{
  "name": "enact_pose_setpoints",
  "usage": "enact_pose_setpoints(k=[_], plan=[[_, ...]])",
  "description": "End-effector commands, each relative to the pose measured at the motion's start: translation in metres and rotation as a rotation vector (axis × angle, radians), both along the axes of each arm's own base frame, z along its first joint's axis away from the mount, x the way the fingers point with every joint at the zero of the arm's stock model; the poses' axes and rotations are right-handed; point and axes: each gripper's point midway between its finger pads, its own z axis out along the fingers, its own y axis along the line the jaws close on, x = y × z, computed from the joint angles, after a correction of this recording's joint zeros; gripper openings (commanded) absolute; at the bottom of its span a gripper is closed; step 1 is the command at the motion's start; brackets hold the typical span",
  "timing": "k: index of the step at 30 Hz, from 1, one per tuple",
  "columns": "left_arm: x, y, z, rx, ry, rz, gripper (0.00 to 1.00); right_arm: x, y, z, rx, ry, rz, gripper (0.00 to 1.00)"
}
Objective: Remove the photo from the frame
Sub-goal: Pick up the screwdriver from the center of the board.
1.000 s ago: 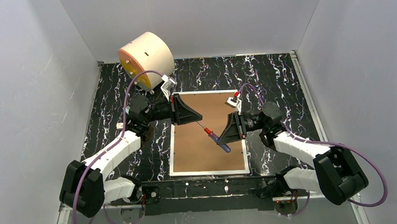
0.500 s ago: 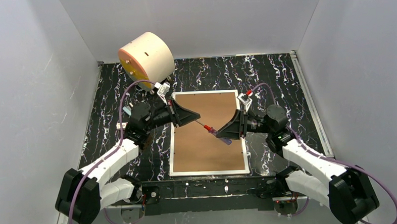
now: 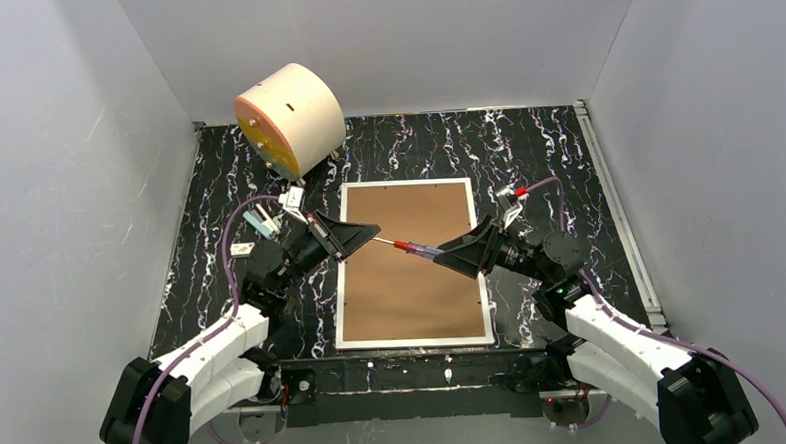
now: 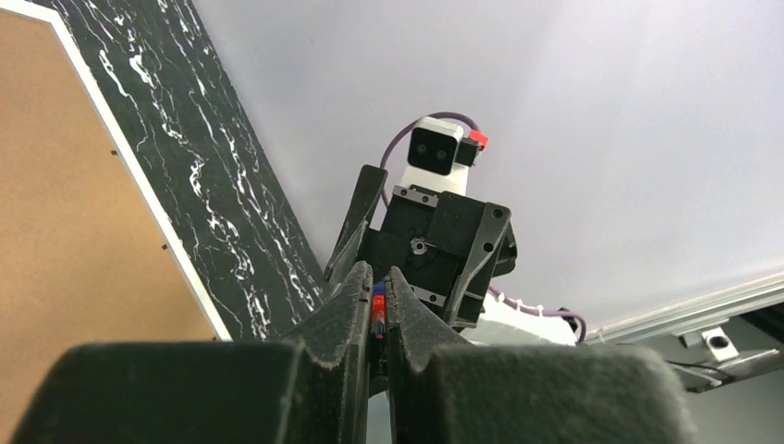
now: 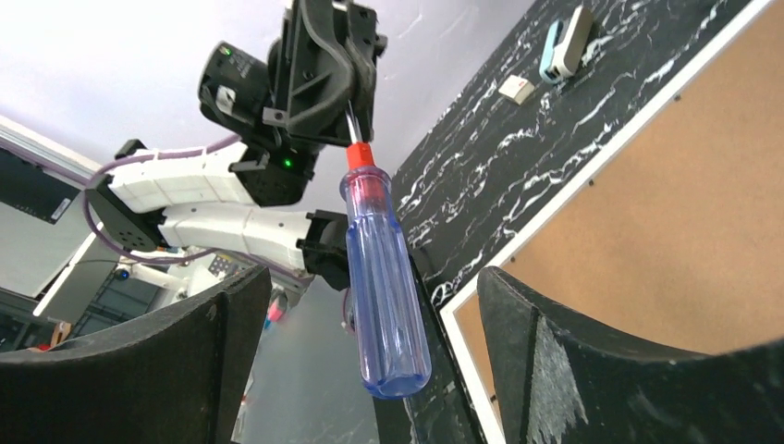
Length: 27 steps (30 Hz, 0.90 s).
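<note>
Two grippers meet over the frame [image 3: 412, 301], which lies flat on the table [image 3: 566, 154], brown back up (the photo cannot be seen). The left gripper [image 3: 372, 230] pinches the screwdriver [image 3: 410, 248] by its thin metal end. The right gripper [image 3: 441, 255] stands wide around the see-through handle, not touching it.

A screwdriver [image 3: 410, 248] with a clear blue handle and a red collar hangs in the air. Its metal shaft is at the left gripper [image 3: 372, 229] and its handle at the right gripper [image 3: 443, 256]. A cream cylinder [image 3: 289, 116] with an orange face stands well beyond the left gripper. Left of that gripper, a blue-and-white piece [image 3: 261, 223] and a white piece [image 3: 240, 249] lie on the black marbled table [image 3: 546, 155].
</note>
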Motion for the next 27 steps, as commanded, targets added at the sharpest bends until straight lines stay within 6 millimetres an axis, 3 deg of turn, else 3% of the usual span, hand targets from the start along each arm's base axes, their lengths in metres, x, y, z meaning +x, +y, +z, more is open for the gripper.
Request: enact_pose_setpoints(k=[1,7,16,22,27], plan=[[0.001,0.011,0.032,-0.138,-0.037,0.078,0.00,0.004,-0.001,0.039,0.104,-0.124,-0.031,0.90],[-0.001,0.009,0.035,-0.183,-0.022,0.097,0.00,0.007,0.009,0.040,0.086,-0.136,-0.007,0.89],[-0.003,0.005,0.029,-0.199,0.001,0.106,0.00,0.007,0.017,0.057,0.104,-0.190,0.020,0.82],[-0.001,0.006,0.026,-0.203,0.014,0.124,0.00,0.010,0.023,0.060,0.096,-0.186,0.042,0.70],[0.001,0.009,0.022,-0.209,0.025,0.155,0.00,0.009,0.028,0.056,0.109,-0.166,0.061,0.68]])
